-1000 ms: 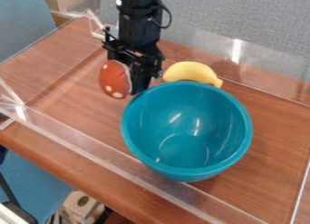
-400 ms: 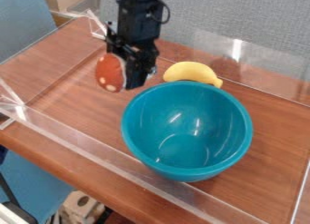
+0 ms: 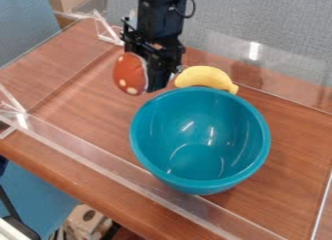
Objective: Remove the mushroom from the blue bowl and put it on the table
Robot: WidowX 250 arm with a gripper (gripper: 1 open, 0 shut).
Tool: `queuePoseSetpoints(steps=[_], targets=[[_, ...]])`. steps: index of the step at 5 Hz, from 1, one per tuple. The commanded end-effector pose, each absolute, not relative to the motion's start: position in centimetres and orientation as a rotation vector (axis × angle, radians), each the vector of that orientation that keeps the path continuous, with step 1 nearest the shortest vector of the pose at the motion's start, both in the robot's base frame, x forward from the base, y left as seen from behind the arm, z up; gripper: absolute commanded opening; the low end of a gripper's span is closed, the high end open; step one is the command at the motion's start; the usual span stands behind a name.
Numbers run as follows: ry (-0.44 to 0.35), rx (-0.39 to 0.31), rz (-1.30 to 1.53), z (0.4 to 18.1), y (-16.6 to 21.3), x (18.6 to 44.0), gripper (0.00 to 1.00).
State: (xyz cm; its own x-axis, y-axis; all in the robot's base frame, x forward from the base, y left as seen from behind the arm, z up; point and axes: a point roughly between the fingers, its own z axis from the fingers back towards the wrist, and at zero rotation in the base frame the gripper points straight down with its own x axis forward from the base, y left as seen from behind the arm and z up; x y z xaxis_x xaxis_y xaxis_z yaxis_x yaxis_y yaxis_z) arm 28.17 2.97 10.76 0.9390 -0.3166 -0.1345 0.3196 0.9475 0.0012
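The mushroom [image 3: 128, 75], reddish-brown cap with pale spots, hangs above the table [image 3: 65, 84] to the left of the blue bowl [image 3: 201, 139]. My gripper [image 3: 146, 81] points straight down and is shut on the mushroom, which sticks out on the left side of the black fingers [image 3: 155, 77]. The bowl is glossy teal inside, with nothing in it. It stands on the table in front of and to the right of the gripper.
A yellow banana-like toy [image 3: 208, 79] lies just behind the bowl, right of the gripper. Low clear acrylic walls [image 3: 78, 137] run round the tabletop. Bare wood lies to the left and in front of the gripper.
The gripper has rolled a little about its vertical axis with the mushroom still in it. It has moved a little to the right. The bowl and the yellow toy have not moved.
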Motion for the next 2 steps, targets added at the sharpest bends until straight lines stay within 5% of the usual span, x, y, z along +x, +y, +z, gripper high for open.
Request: queuePoseSetpoints(steps=[1, 2], targets=[[0.084, 0.028, -0.272, 11.82, 3.24, 27.98, 0.0], [0.093, 0.028, -0.224, 11.55, 3.78, 27.78, 0.0]])
